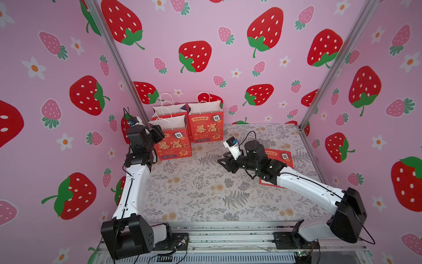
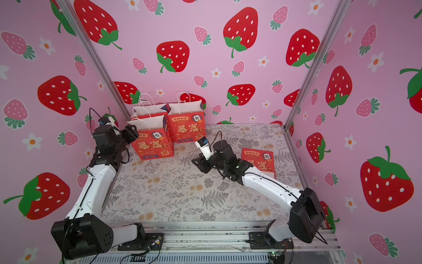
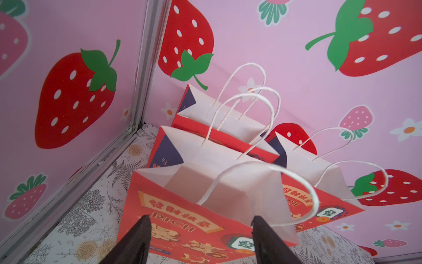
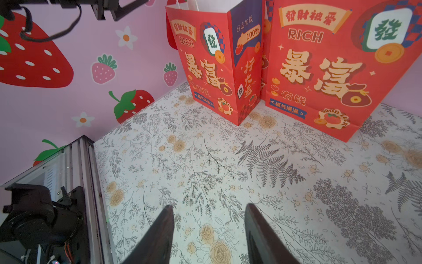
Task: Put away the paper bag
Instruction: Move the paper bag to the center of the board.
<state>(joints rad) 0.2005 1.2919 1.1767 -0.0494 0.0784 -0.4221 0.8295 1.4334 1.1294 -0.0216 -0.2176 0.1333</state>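
Flat bag lies on the table well away from the corner post, partly under the right arm. It looks like the one left to put away. Three standing bags are already grouped just beside the post. The right gripper hangs over bare table between post and flat bag, fingers apart and empty, pointing away from the flat bag. The left gripper is near the post at the front bag, fingers apart, no grip visible.
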